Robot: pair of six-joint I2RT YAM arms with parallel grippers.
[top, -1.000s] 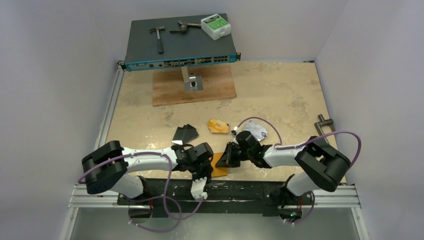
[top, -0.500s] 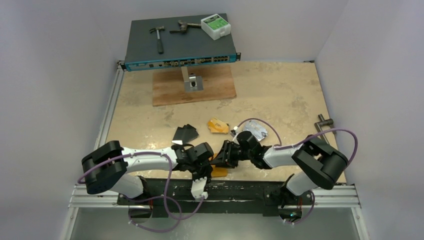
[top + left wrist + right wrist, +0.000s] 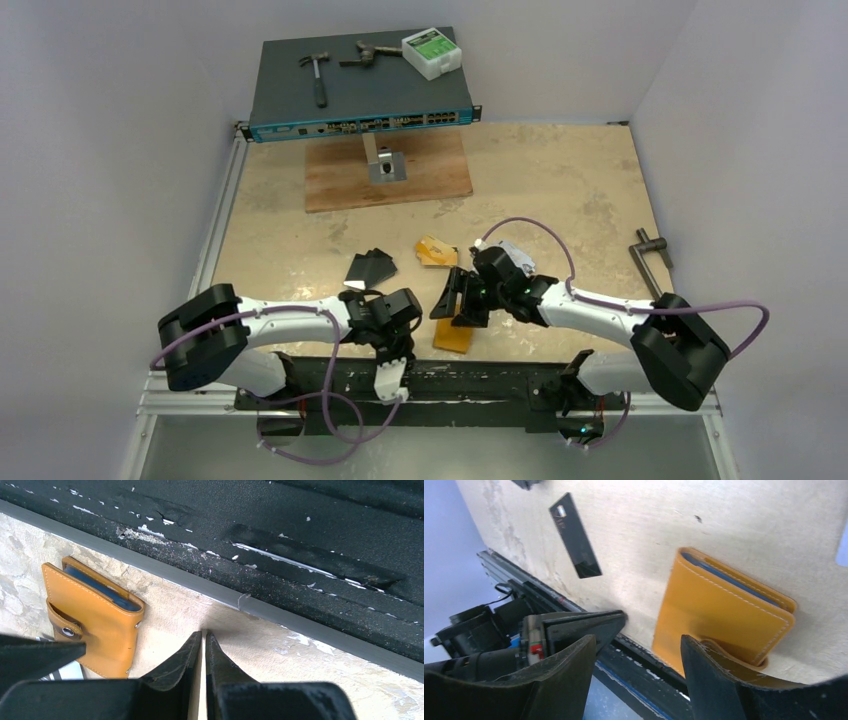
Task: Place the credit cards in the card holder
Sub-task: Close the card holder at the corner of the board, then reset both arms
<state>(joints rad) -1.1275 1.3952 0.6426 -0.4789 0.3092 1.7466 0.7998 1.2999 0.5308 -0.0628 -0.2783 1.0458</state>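
The orange card holder (image 3: 455,335) lies folded flat by the table's near edge, its snap tab (image 3: 67,630) on top and a blue edge showing in its mouth (image 3: 724,580). My right gripper (image 3: 455,300) hovers open just over the card holder (image 3: 724,610), gripping nothing. Left of the card holder (image 3: 95,615), my left gripper (image 3: 203,636) is shut and empty, pointing at the black rail. Black credit cards (image 3: 370,267) lie farther back, orange-gold cards (image 3: 435,250) beside them, and silvery ones (image 3: 512,252) are partly hidden behind my right arm. One black card (image 3: 574,535) lies alone.
A network switch (image 3: 360,90) at the back carries a hammer (image 3: 315,75) and a green-white box (image 3: 432,52). A wooden board (image 3: 420,175) with a metal bracket (image 3: 383,160) lies before it. A metal handle (image 3: 650,245) is at the right. The black rail (image 3: 300,555) borders the near edge.
My right gripper has opened and drawn back from the card holder, which now lies free on the table. The right elbow swung right. The left gripper closed a little more and shifted slightly.
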